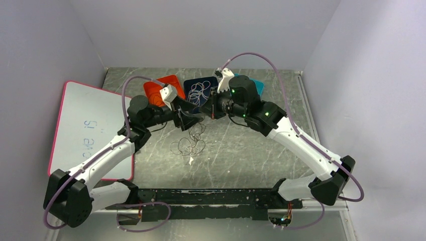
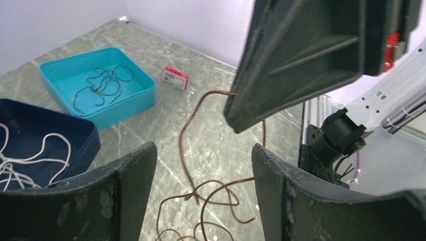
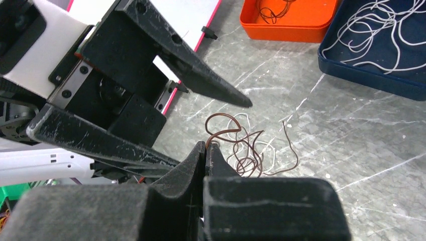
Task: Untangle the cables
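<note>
A brownish-red cable (image 3: 227, 122) rises from a loose tangle of brown and white cables (image 1: 190, 144) on the grey table. My right gripper (image 3: 207, 145) is shut on the cable's upper end, held above the table. In the left wrist view that gripper (image 2: 236, 108) hangs at the top with the cable (image 2: 187, 145) dropping from it. My left gripper (image 2: 203, 148) stands open just left of the right one, its fingers either side of the hanging cable without touching it. From above, the left gripper (image 1: 190, 120) and the right gripper (image 1: 213, 111) nearly meet over the tangle.
Three trays line the back: an orange tray (image 1: 152, 88) with a brown cable, a navy tray (image 1: 190, 86) with white cables, a teal tray (image 2: 145, 95) with black cables. A small red box (image 2: 176, 78) lies beyond. A pink-rimmed whiteboard (image 1: 90, 128) lies at the left.
</note>
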Controlling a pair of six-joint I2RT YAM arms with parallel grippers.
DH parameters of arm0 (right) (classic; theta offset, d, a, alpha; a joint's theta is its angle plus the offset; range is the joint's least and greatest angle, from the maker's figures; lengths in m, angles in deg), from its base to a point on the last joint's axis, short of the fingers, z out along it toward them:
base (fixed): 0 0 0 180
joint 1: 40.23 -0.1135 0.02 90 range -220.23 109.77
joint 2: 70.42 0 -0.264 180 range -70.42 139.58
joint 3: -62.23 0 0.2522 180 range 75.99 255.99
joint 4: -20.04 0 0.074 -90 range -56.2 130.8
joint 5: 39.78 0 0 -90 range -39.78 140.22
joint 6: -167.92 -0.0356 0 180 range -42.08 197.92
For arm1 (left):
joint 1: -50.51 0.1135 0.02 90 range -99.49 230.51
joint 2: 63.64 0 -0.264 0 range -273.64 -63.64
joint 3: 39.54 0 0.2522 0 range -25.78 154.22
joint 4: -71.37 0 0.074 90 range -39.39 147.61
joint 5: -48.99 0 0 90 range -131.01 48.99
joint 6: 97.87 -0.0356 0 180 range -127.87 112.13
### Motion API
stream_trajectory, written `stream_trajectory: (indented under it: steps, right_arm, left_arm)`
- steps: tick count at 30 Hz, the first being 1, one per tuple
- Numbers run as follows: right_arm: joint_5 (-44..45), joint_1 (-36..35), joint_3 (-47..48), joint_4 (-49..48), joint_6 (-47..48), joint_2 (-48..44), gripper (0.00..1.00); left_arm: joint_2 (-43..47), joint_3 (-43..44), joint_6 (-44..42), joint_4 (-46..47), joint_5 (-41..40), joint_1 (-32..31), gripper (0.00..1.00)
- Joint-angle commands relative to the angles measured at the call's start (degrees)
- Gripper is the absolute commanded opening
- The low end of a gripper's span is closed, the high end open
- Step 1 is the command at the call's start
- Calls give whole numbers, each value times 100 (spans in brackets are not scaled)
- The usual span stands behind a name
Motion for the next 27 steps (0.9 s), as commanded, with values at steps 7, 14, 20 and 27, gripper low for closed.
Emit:
stream_trajectory:
  steps: [7, 14, 20, 27]
  right_arm:
    - [-14, 21, 372, -162, 74, 2, 0]
    - [21, 23, 462, -313, -23, -168, 0]
    - [52, 21, 525, -417, -77, -307, 0]
    - [286, 20, 696, -544, -4, -610, 0]
  left_arm:
    - [-203, -381, 385, 766, 335, -274, 58]
    - [-446, -549, 556, 1039, 317, -398, 42]
    - [-626, -647, 556, 1144, 263, -430, 25]
    - [-766, -796, 754, 1210, 157, -437, 23]
